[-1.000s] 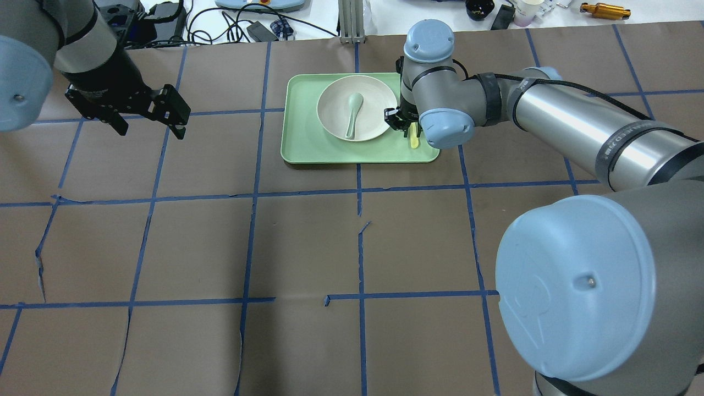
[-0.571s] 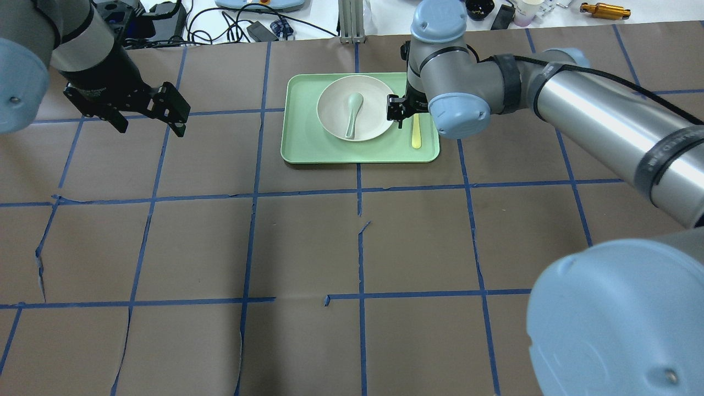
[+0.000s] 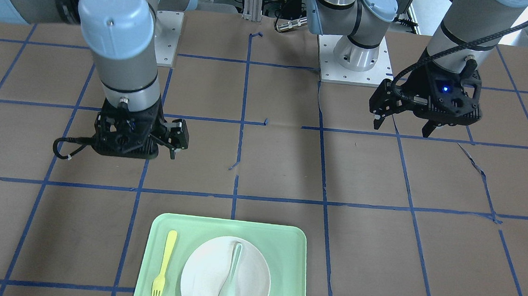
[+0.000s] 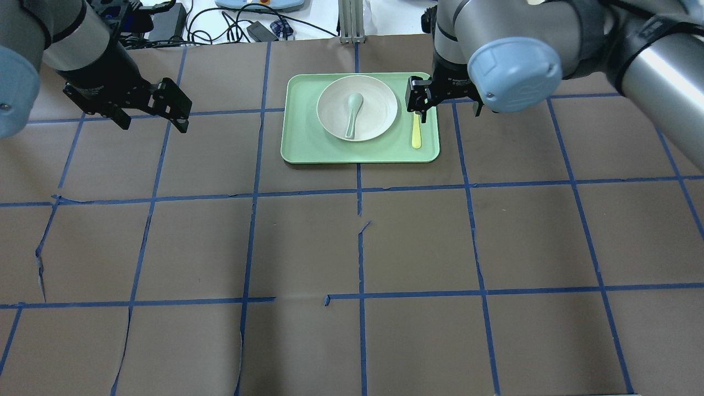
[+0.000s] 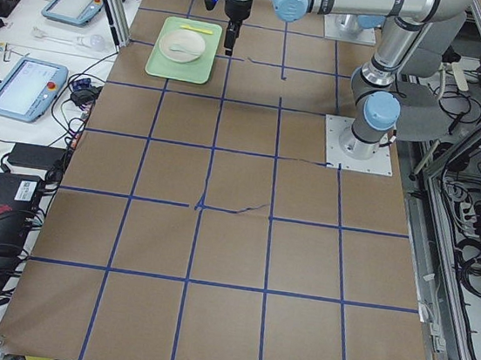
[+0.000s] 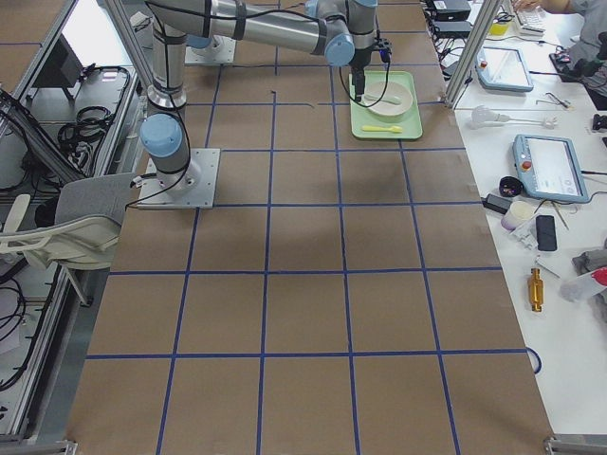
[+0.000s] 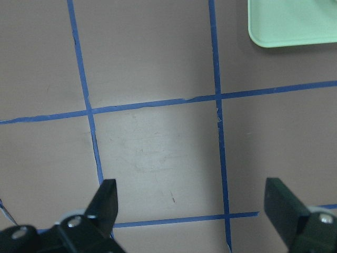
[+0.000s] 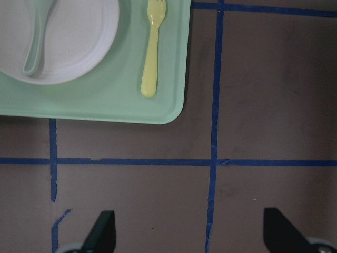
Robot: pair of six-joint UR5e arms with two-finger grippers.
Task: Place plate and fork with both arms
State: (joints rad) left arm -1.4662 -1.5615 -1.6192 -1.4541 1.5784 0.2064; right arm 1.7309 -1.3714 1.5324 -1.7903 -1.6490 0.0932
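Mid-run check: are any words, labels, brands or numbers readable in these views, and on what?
No text can be read in any view.
On the pendant screen: content too small and blurred to read.
On the plate, fork, spoon and tray: no markings visible.

Brown-papered table (image 4: 308,247), blue tape grid (image 4: 360,187), cluttered white bench (image 6: 579,379) alongside

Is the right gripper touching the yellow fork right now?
Apart. The front-facing view shows the right gripper over bare table, well short of the fork lying on the tray.
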